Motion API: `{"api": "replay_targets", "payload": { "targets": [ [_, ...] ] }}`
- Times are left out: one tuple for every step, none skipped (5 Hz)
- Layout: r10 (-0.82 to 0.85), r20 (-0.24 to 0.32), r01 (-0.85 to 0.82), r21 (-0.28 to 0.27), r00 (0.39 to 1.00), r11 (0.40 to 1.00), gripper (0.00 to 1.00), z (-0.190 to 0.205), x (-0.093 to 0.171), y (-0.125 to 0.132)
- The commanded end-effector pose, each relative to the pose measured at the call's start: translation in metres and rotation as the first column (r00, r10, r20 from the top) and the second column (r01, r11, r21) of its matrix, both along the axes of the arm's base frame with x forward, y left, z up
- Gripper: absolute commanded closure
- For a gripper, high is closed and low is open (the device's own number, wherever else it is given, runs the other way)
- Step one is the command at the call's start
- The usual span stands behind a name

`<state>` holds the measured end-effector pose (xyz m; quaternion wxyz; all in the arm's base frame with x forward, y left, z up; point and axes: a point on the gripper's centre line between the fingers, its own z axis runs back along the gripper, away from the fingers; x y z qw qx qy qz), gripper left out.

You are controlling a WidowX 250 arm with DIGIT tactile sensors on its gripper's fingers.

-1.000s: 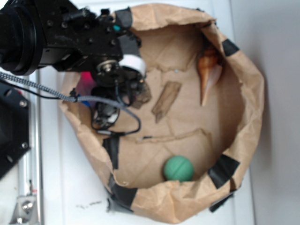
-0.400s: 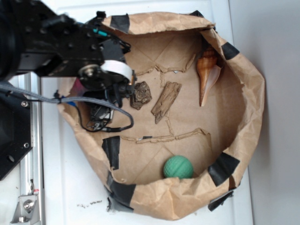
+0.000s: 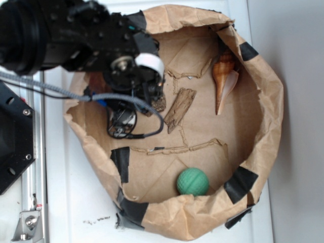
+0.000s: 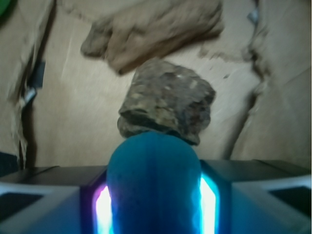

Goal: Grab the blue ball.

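Observation:
The blue ball (image 4: 153, 168) fills the lower middle of the wrist view, turquoise and matte, squeezed between the two dark fingers (image 4: 53, 195). My gripper (image 4: 153, 183) is shut on it, with bright light showing at both sides of the ball. In the exterior view the black arm (image 3: 91, 40) reaches over the left side of the paper bag and hides most of the ball.
A brown rock (image 4: 168, 100) lies just ahead of the ball, with a wood piece (image 3: 179, 109) beyond it. A green ball (image 3: 193, 181) rests near the bag's front wall. A shell (image 3: 224, 76) lies at the back right. The crumpled bag rim (image 3: 271, 101) rings everything.
The arm swung left and then back right toward the rock, which it now partly covers. The green ball, wood and shell stayed put.

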<state>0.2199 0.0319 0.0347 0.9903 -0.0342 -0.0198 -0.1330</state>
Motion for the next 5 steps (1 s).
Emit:
{"api": "replay_targets", "payload": {
  "targets": [
    [0.154,0.075,-0.154,-0.007,0.985,0.988,1.00,0.067,0.035,0.008],
    [0.215,0.109,-0.211,-0.042,0.971,0.977,1.00,0.115,0.038,-0.005],
    [0.206,0.143,-0.200,-0.055,0.968,0.978,1.00,0.143,0.030,-0.032],
    [0.183,0.176,-0.181,-0.028,0.967,0.983,1.00,0.151,0.020,-0.046],
    [0.208,0.183,-0.201,-0.055,0.961,0.978,1.00,0.148,0.019,-0.042]
  ]
}}
